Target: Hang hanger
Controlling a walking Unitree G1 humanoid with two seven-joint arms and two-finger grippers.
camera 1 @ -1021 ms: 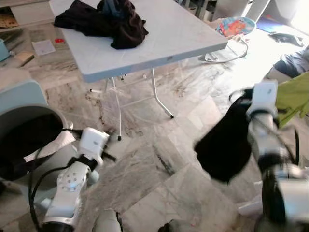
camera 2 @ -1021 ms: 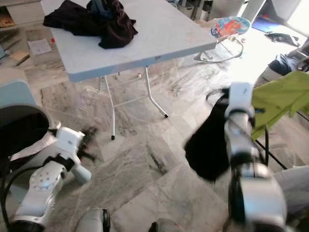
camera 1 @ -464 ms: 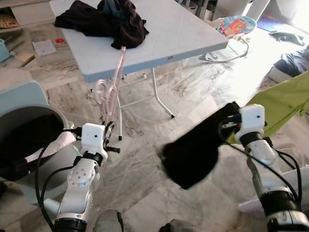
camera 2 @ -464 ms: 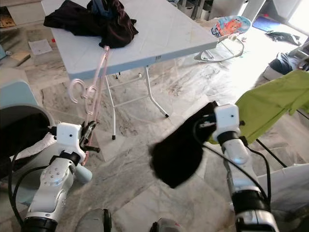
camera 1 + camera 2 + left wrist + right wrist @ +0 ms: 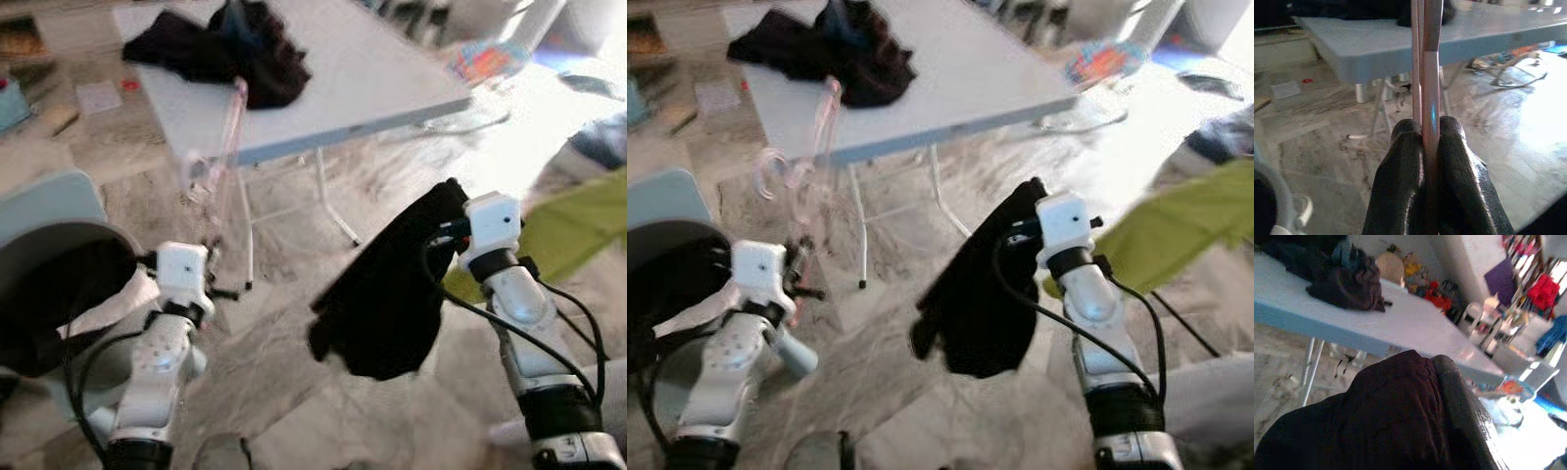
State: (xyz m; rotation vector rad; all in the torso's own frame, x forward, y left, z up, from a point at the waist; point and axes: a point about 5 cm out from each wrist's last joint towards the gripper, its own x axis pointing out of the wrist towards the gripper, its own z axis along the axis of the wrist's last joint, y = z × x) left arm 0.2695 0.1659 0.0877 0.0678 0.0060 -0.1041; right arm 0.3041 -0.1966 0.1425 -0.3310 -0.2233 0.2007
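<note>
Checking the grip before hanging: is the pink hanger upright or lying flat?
Upright. The left gripper is shut on the pink hanger, which rises from its fingers in front of the table.

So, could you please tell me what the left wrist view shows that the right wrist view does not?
Left wrist view: the left hand shut on the pink hanger, its fingers pinching the bars. Right wrist view: the right hand's finger against the dark garment it holds, plus a clothes pile. Both show the table and marble floor.

Pale folding table on marble floor — dark clothes pile heaped on top
</note>
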